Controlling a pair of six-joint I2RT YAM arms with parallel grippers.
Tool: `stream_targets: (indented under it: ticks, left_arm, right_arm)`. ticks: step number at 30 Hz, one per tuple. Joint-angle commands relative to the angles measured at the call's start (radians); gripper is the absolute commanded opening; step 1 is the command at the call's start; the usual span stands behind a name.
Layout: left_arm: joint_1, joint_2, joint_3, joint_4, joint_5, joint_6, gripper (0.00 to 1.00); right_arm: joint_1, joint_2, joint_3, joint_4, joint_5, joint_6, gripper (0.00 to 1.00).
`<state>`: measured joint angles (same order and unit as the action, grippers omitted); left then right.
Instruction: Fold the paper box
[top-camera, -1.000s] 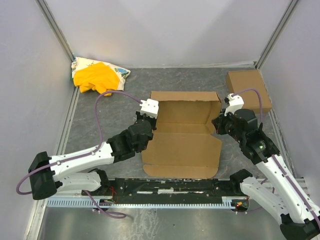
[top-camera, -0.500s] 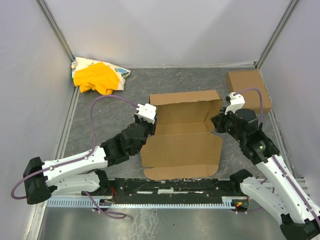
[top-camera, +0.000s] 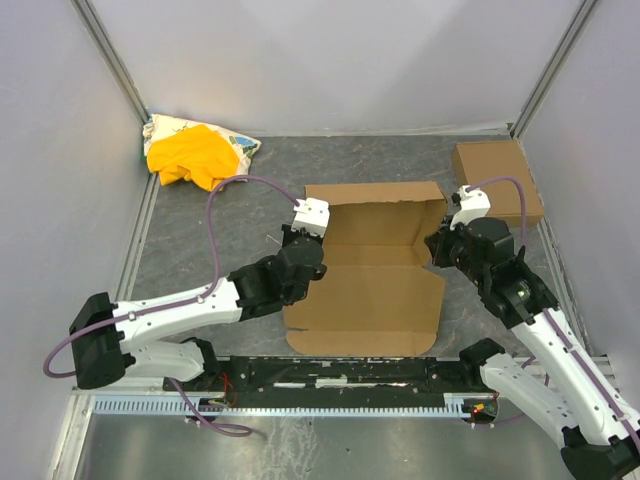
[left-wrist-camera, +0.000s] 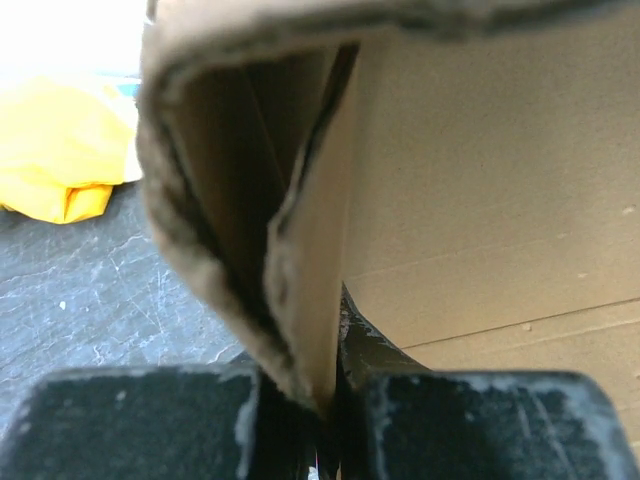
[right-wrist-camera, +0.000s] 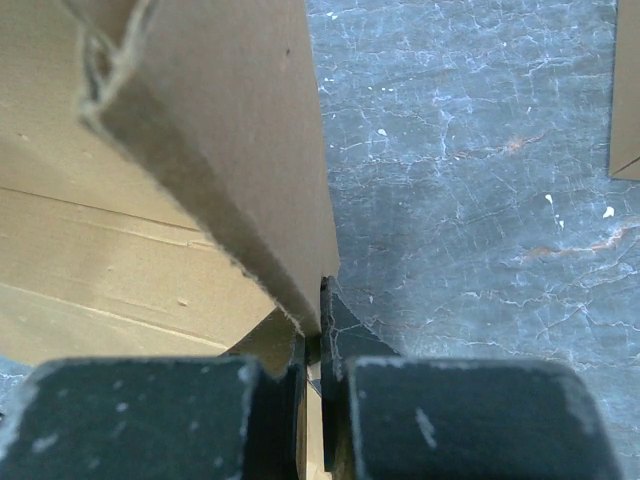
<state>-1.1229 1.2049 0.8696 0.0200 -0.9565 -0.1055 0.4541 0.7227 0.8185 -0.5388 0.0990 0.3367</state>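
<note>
The paper box (top-camera: 365, 290) lies at the middle of the grey bench (top-camera: 190, 250), between the two arms. It is plain brown corrugated cardboard and only half formed. A flat panel with rounded corners lies nearest the arms, the back wall stands at the far edge, and both side walls are raised. The left end effector (left-wrist-camera: 320, 400) is clamped on the doubled left wall. The right end effector (right-wrist-camera: 312, 345) is pinched on the right wall's edge. A smaller brown box (top-camera: 497, 180) sits well apart at the far right.

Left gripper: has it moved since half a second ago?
Yes: the left gripper shifted slightly right, away from the yellow cloth, still on the paper box's left wall.
</note>
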Motion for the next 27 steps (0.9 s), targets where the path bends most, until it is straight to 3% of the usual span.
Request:
stream_targets:
  ticks: [1,8,14,17,22,27]
  left_arm:
    - [-0.015,0.025,0.028,-0.091,-0.103,0.001,0.11]
    - [-0.015,-0.086,-0.066,0.005,0.060,-0.045,0.47]
    - [-0.016,-0.169,-0.138,0.017,0.129,-0.090,0.50]
    - [-0.015,-0.168,-0.143,-0.005,0.105,-0.101,0.44]
    - [-0.016,-0.130,-0.097,-0.062,0.098,-0.111,0.06]
    - [-0.020,-0.074,-0.036,-0.118,0.052,-0.106,0.03]
  right_arm:
    - [0.005,-0.004,0.050,0.115,-0.004,0.028,0.02]
    - [0.006,0.005,0.041,0.127,0.033,0.053,0.02]
    - [0.006,0.005,0.036,0.142,0.068,0.078,0.02]
    - [0.005,-0.002,0.032,0.151,0.070,0.086,0.02]
    - [0.006,-0.005,0.037,0.141,0.089,0.087,0.02]
    - [0.006,-0.001,0.038,0.134,0.103,0.086,0.02]
